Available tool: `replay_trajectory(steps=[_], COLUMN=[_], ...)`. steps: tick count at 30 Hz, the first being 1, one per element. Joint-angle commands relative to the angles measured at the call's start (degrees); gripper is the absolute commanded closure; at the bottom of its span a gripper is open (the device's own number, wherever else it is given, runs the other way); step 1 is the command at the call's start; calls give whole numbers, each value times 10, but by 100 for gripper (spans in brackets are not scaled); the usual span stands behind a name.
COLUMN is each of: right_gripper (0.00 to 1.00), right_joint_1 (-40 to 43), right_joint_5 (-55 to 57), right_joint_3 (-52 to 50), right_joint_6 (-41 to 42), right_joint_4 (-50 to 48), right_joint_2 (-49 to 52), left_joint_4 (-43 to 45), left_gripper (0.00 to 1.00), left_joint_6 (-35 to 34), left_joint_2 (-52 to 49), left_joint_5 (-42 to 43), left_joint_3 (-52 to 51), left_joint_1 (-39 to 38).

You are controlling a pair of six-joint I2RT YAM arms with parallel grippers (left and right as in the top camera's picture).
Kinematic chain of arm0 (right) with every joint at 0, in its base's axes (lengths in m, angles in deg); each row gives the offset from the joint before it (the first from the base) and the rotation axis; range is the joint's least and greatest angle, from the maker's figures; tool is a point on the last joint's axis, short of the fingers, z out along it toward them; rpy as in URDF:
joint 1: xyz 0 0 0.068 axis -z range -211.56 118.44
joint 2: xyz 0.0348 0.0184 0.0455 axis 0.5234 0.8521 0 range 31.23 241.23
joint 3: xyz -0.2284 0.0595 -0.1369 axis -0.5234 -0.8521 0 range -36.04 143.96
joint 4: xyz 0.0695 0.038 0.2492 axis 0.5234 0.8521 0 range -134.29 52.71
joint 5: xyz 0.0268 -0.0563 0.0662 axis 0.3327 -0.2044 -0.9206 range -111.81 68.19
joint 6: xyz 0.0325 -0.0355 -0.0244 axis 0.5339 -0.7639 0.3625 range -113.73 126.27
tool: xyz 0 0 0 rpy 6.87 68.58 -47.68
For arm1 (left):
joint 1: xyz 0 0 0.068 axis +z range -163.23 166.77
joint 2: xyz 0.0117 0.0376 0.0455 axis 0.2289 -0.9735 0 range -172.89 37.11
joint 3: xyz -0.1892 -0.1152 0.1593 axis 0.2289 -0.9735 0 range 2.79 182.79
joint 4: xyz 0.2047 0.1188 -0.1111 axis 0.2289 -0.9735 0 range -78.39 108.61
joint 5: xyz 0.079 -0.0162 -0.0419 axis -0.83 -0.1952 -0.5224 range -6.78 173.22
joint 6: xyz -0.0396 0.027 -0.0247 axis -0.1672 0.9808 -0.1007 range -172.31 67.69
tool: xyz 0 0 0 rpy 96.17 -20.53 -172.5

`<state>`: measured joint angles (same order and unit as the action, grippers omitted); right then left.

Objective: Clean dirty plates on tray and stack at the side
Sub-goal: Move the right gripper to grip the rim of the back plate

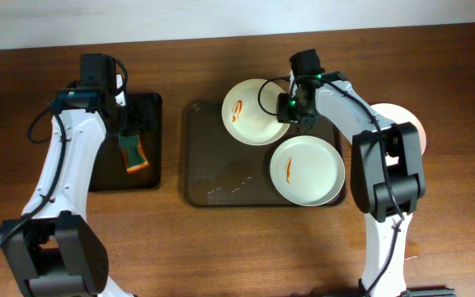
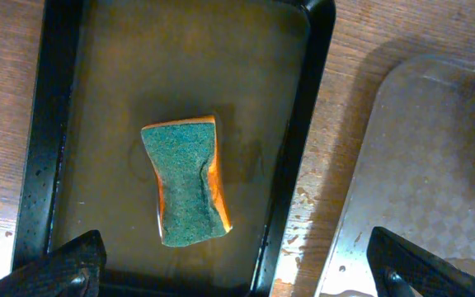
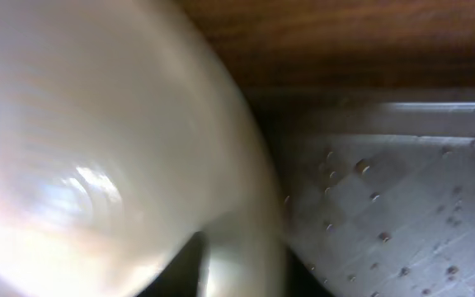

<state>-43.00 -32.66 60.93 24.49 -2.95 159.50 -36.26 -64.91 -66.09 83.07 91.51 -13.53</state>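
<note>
Overhead: right jaws are closing on the far plate's rim; I fear a thin hold slipping. Left jaws gape empty over sponge (image 2: 186,181).

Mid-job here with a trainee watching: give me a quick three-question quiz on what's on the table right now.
1. True or false: the sponge lies in the black tray.
2. How many smeared plates sit on the brown tray?
3. The right gripper is at: A the far plate rim; B the sponge; C the black tray.
Key: 1 true; 2 two; 3 A.
</note>
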Motion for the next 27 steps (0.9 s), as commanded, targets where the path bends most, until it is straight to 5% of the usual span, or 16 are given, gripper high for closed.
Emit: replay_trajectory(steps=[1, 7, 16, 22, 27], right_gripper=[83, 94, 96, 96, 96], right_joint_1=[-40, -112, -114, -114, -114], right_joint_5=[-27, -26, -26, -26, -24], right_joint_3=[4, 4, 4, 4, 4], right_joint_6=[3, 3, 17, 18, 18], right_joint_4=[19, 96, 199, 228, 228], right_joint_2=[6, 6, 6, 6, 6], left_joint_4=[1, -2, -12, 0, 28], left_gripper=[0, 0, 0, 0, 21], left_joint_6=[5, 5, 8, 7, 8], left_joint_2=[-1, -1, -6, -99, -170], left_joint_5=[9, 9, 48, -87, -87], left_joint_3=[2, 2, 1, 1, 1], left_joint_1=[1, 1, 1, 6, 20])
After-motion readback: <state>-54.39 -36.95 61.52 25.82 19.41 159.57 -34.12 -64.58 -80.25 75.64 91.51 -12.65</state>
